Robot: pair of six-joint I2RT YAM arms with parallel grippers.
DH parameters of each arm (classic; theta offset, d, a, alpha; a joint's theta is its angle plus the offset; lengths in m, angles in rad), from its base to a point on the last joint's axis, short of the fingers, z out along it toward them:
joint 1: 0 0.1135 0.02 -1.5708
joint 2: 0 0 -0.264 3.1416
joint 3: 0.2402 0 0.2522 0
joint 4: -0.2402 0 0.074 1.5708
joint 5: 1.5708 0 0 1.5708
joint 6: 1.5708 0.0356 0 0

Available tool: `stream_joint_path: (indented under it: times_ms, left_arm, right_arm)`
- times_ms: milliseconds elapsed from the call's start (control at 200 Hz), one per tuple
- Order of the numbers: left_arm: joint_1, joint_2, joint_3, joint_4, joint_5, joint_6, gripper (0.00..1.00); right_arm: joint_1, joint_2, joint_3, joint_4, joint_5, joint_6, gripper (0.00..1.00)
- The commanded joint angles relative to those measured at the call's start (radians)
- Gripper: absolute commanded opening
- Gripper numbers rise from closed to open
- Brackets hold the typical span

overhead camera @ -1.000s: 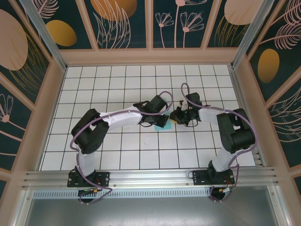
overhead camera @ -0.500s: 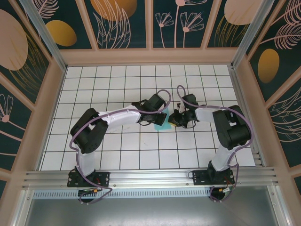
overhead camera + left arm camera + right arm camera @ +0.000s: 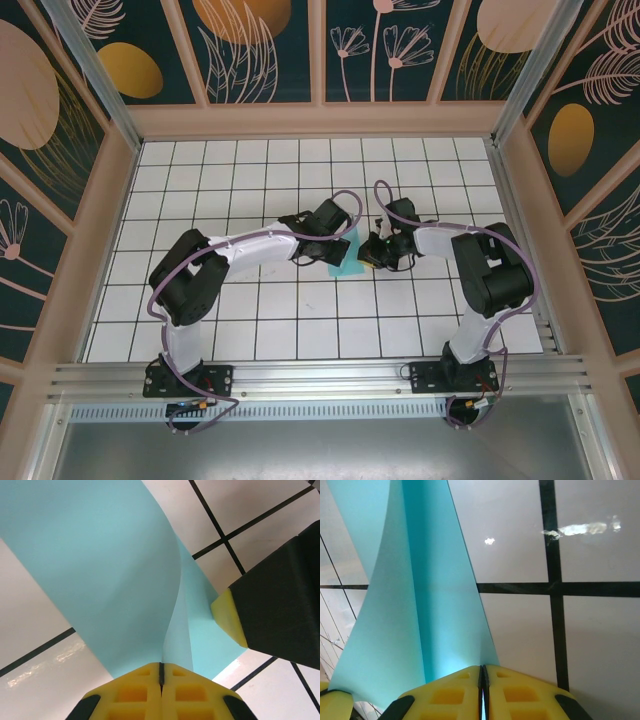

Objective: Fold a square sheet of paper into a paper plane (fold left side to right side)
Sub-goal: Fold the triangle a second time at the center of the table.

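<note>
Paper is what both arms are working on: the square sheet of paper [image 3: 347, 262], light turquoise and plain, sits between the two grippers over the white gridded table [image 3: 250, 330]. From above, the left gripper [image 3: 338, 250] and the right gripper [image 3: 366, 256] are nose to nose, with the sheet just under and between them.

Looking down the left wrist, the left gripper [image 3: 161, 676] has its yellow fingertips pressed flat together, clamped on the near edge of the sheet [image 3: 100, 555]. From that pinch the paper fans away ahead of the fingers. A broad layer spreads to the left of them, and a curved layer stands up straight ahead. A flatter part lies on the tiles [image 3: 260, 505] off to the right. The right gripper's yellow fingertip [image 3: 226, 615] meets that flatter part at its right edge, the black body behind it.

Down the right wrist it is a little different. The right gripper [image 3: 482, 680] has its pads slightly apart, their tips pressed down on the sheet [image 3: 440, 605], which rises from there as a narrow tent, with a sharp ridge running away ahead and slightly left. Bare tiles [image 3: 520, 545] lie to the right of the fingers.
</note>
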Motion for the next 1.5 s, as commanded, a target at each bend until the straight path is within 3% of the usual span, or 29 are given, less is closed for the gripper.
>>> stream_joint_path:
  times_ms: [0, 1496]
  left_arm:
    - [0.011, -0.014, -0.009, -0.011, -0.038, 0.032, 0.08]
    - [0.077, 0.132, 0.067, 0.028, -0.033, 0.083, 0.13]
  right_arm:
    - [0.007, 0.030, 0.007, -0.055, 0.054, -0.024, 0.14]
    - [0.021, 0.047, 0.015, -0.064, 0.057, -0.027, 0.14]
